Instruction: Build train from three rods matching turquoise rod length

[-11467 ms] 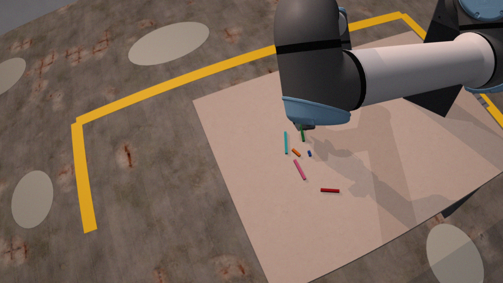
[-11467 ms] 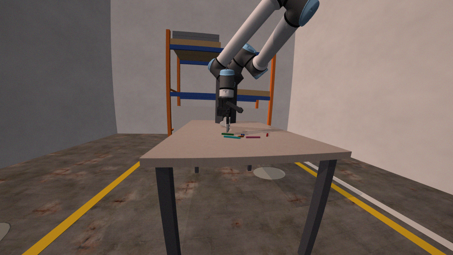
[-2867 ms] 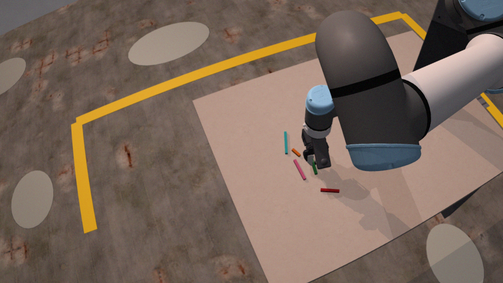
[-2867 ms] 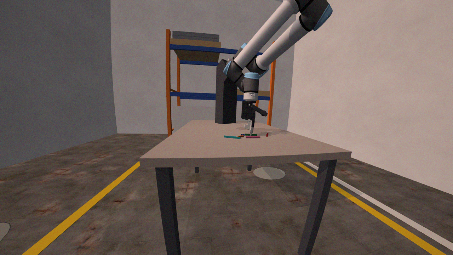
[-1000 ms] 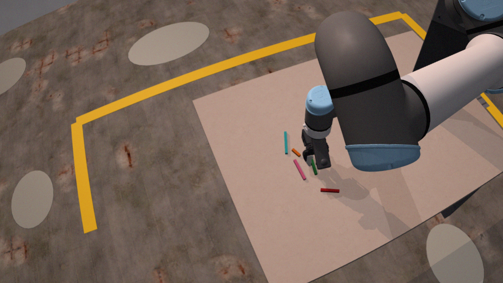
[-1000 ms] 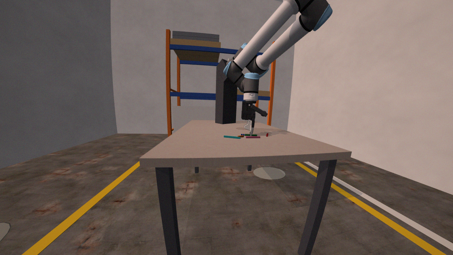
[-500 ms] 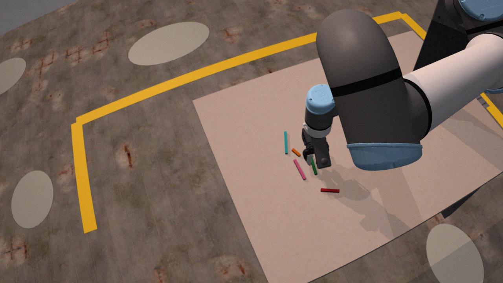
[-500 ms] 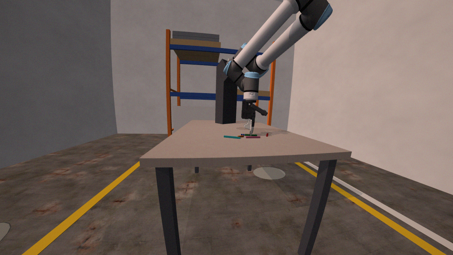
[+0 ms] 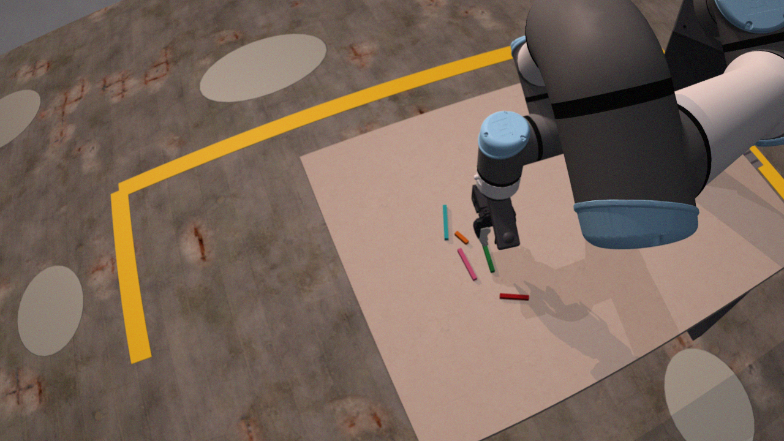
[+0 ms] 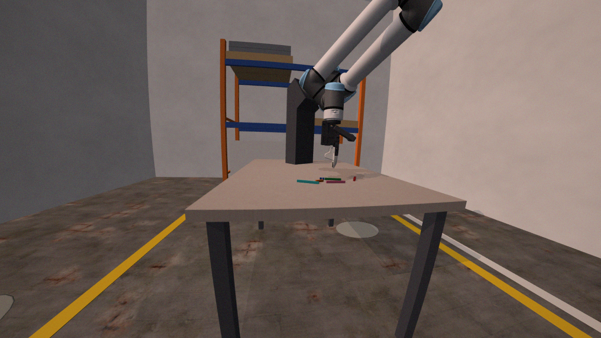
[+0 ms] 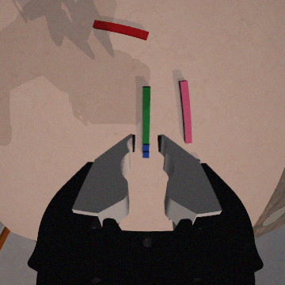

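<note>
Gripper (image 9: 484, 240) (image 10: 333, 165) (image 11: 146, 136): being held above the table (image 9: 378, 219) (image 10: 325, 201) (image 11: 222, 63), jaws parted by a modest gap, nothing being gripped. In the wrist view, the blue rods are being framed between the fingertips, on the table below.

Train: being formed by three rods in one straight line. The green rod (image 9: 488, 258) (image 10: 332, 179) (image 11: 146, 115) is being followed at one end by a first blue rod (image 11: 146, 147), then by a second blue rod (image 11: 146, 154). Ends are being seen as touching or almost touching; which of the two cannot be told. In the top view both blue rods are being hidden by the gripper.

Other rods: all being supported flat by the table, apart from the train. The pink rod (image 9: 467, 264) (image 10: 335, 181) (image 11: 186, 112) is being observed beside the green one. The orange rod (image 9: 461, 237) (image 10: 319, 180) is being seen between the near ends of the pink and turquoise (image 9: 445, 222) (image 10: 308, 181) rods. The red rod (image 9: 514, 296) (image 10: 354, 178) (image 11: 120, 29) is being noted beyond the green rod's free end, lying crosswise.

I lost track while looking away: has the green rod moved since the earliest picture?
Yes: from beside the turquoise rod, the green rod moved toward the red rod.
</note>
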`<action>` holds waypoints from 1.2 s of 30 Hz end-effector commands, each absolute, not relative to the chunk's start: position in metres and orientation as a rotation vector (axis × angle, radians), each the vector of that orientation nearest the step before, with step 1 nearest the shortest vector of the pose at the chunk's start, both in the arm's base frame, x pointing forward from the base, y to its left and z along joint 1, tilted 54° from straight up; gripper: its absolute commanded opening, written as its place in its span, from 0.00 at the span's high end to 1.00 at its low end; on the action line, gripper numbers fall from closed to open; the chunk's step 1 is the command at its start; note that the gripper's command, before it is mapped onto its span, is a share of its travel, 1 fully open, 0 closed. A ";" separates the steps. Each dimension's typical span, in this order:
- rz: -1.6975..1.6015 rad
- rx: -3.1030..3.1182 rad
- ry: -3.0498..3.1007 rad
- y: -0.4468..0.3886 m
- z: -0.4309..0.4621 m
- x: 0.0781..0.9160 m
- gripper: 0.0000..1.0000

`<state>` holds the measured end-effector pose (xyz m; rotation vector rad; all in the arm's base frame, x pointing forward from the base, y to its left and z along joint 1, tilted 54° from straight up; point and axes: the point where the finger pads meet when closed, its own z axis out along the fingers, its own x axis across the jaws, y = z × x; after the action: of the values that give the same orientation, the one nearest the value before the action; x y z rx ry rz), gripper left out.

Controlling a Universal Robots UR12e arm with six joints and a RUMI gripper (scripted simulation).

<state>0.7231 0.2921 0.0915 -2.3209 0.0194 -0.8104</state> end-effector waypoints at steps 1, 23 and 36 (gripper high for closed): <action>-0.809 -2.322 0.018 0.281 0.102 0.713 0.86; -0.809 -2.322 0.018 0.275 0.108 0.708 0.00; -0.809 -2.322 0.018 0.273 0.110 0.705 0.00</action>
<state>0.7069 0.2746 0.1086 -2.3218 0.0180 -0.8082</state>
